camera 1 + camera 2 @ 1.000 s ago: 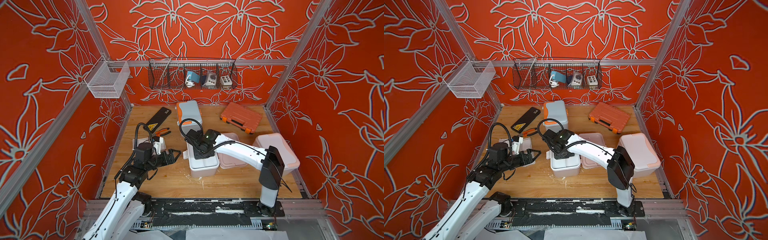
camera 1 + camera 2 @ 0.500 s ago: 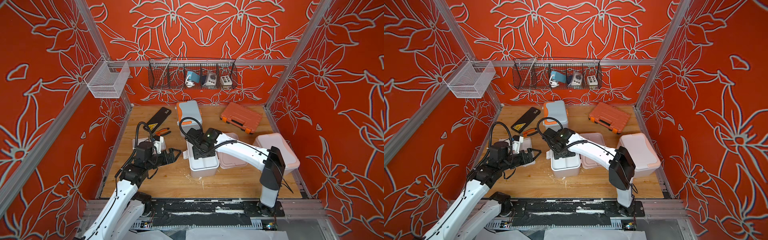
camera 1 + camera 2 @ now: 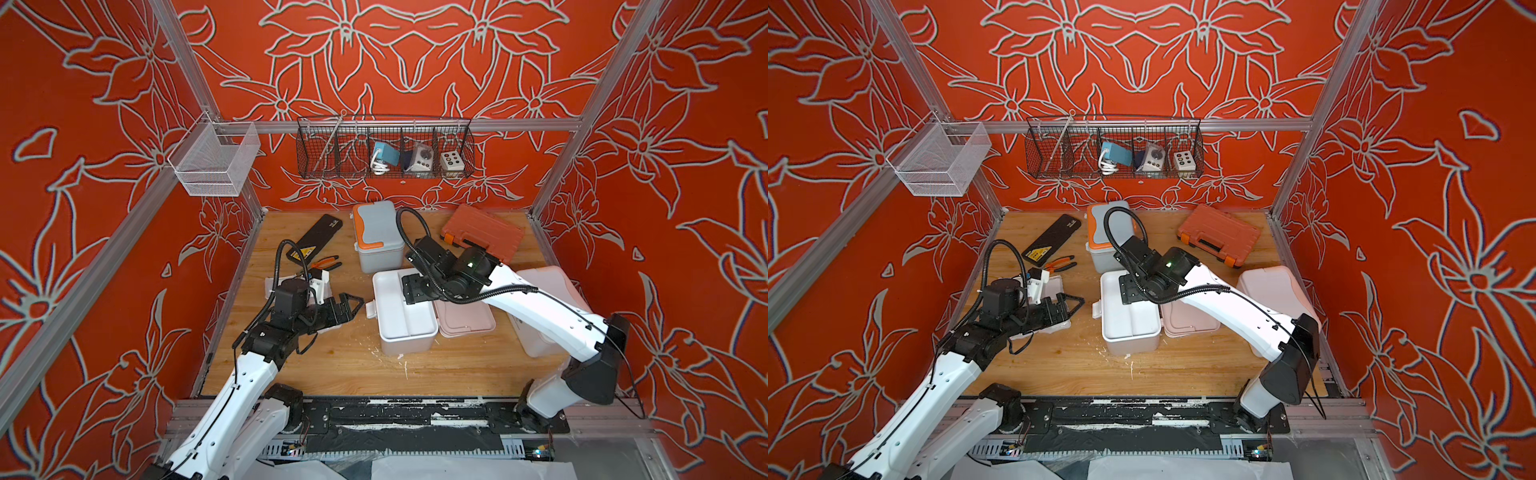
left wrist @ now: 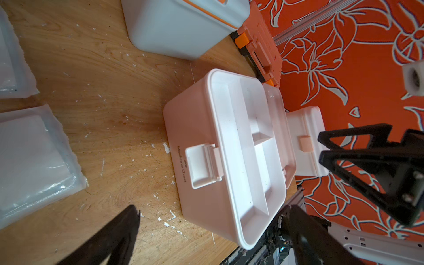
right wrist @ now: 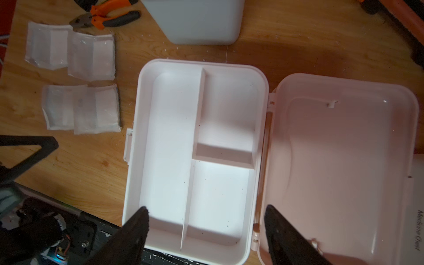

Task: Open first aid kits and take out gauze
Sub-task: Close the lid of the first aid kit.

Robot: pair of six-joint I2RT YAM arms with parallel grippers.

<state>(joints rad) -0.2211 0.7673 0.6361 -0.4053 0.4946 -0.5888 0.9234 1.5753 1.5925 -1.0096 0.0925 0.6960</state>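
The dusty pink first aid kit (image 3: 405, 328) stands open mid-table, its lid (image 5: 344, 165) laid flat beside it. Its white divided tray (image 5: 174, 142) holds nothing. My right gripper (image 5: 206, 220) hangs open over that tray, gripping nothing. Several wrapped gauze pads (image 5: 91, 57) lie on the wood left of the kit. My left gripper (image 3: 353, 302) is open and well above the table between the gauze (image 4: 34, 149) and the kit's latch (image 4: 202, 165). The blue-grey kit (image 3: 376, 237) at the back and the white kit (image 3: 548, 291) on the right are closed.
An orange tool case (image 3: 482, 232) lies at the back right and a long black case (image 3: 316, 239) at the back left, with pliers (image 3: 328, 262) near it. A wire basket (image 3: 384, 151) hangs on the back wall. White crumbs dot the wood.
My right gripper's jaws have gone from shut to open above the open pink kit. The left arm has barely moved.
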